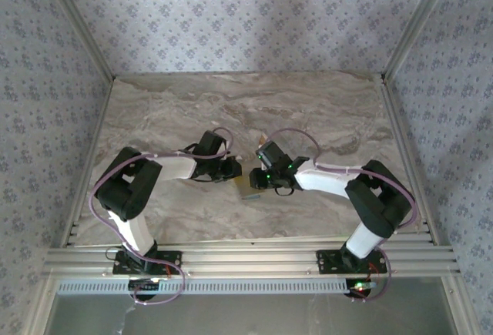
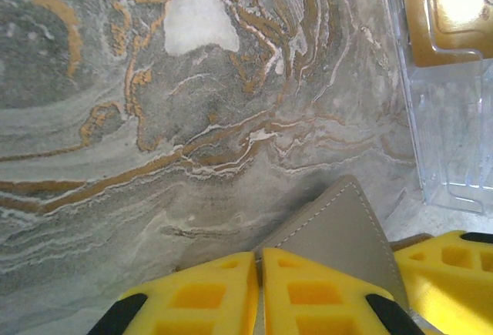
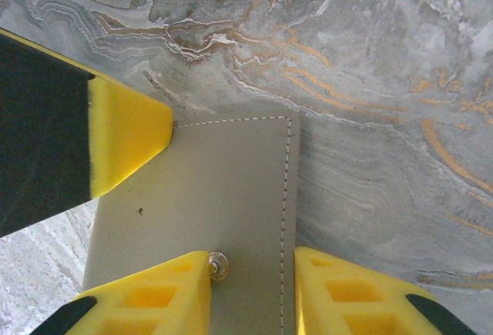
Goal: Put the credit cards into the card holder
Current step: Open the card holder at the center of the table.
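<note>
Grips one flat gray stitched card holder (image 2: 339, 227) between clenched yellow left fingers (image 2: 208, 300), at 5 o'clock. Straddles its snap edge with parted yellow right fingers (image 3: 154, 296), over the marbled counter (image 3: 370, 81). Sees one glossy orange card (image 2: 431, 35) at 1 o'clock, inside one clear plastic tray (image 2: 454, 142).

Left pincer (image 2: 259, 264) clamping card holder (image 2: 347, 227), marble table (image 2: 154, 119)

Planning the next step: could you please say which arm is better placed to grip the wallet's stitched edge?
Probably right: the right gripper straddles that edge of the wallet, while the left gripper is shut on a corner.
</note>
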